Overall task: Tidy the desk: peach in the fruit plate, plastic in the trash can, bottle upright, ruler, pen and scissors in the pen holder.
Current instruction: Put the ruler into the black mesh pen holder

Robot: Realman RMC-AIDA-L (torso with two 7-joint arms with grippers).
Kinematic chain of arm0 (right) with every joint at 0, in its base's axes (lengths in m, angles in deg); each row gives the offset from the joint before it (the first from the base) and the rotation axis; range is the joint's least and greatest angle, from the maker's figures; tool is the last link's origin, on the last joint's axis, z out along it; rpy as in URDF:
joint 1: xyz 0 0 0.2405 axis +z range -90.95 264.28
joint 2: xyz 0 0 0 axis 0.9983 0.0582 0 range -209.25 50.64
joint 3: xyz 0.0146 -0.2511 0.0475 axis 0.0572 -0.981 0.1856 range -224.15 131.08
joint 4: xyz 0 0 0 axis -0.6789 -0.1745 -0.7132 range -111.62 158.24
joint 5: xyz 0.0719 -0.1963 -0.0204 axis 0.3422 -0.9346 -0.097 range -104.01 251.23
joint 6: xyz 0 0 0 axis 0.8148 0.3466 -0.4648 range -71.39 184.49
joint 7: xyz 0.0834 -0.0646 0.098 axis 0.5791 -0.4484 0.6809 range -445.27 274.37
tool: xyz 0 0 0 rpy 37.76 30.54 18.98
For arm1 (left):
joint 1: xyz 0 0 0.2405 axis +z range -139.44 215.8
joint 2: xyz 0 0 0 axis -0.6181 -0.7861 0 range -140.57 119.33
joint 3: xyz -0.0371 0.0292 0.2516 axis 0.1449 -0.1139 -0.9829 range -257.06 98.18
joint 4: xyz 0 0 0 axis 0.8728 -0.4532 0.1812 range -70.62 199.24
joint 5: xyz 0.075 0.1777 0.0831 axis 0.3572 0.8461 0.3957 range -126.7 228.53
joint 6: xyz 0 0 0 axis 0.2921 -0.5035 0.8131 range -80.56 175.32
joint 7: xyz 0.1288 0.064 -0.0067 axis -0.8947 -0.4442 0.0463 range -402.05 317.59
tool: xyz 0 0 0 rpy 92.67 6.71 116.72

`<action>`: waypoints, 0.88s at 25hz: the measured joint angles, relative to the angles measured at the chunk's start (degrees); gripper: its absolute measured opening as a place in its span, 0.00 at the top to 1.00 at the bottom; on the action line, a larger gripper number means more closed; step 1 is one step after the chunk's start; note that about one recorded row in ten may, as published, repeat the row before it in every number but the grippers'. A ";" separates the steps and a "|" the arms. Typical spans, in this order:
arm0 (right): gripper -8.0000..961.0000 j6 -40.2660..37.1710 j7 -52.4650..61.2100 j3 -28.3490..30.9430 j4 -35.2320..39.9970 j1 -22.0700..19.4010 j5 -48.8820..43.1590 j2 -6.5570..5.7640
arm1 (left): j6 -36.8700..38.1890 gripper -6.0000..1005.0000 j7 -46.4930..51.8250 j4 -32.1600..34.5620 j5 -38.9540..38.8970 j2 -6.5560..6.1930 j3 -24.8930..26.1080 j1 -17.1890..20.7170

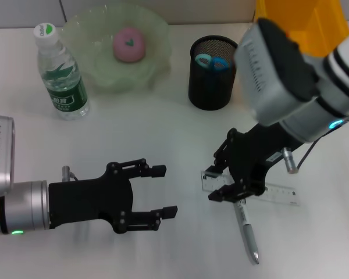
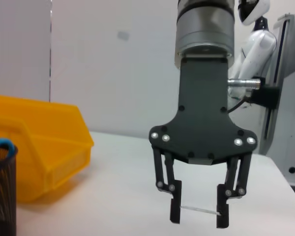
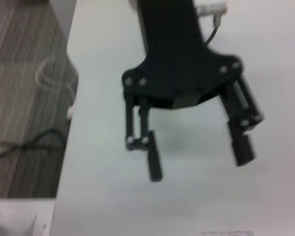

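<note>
My right pincer (image 1: 231, 187) holds the clear ruler (image 1: 262, 189) raised off the desk, fingers closed on it, so I must reach the pen holder (image 1: 212, 72).

We see white desk (image 1: 163, 133): bottle (image 1: 60, 72) upright at 10 o'clock, fruit plate (image 1: 99, 70), pen holder (image 1: 212, 72) (mesh), yellow bin (image 1: 305, 20) at 1, ruler (image 1: 279, 195), pen (image 1: 247, 229) at 5.

No legible text, even on the bottle (image 1: 61, 72) label.
</note>
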 joint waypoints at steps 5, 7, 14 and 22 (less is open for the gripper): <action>0.59 -0.99 -3.34 6.35 0.54 -2.24 2.24 -0.05 | 1.01 0.22 -0.32 -0.18 -1.69 0.05 0.00 0.01; 0.59 -1.51 -5.61 10.14 0.50 -3.23 3.06 -0.06 | 1.70 0.22 -0.48 -0.82 -3.43 0.08 -0.01 0.01; 0.59 -1.91 -10.53 14.64 0.25 -5.30 5.25 -0.09 | 2.13 0.22 -0.46 -0.90 -4.21 0.09 -0.04 0.00; 0.59 -1.64 -18.43 15.87 0.55 -8.03 7.33 -0.08 | 1.89 0.22 -0.08 -1.53 -4.92 0.05 0.00 -0.17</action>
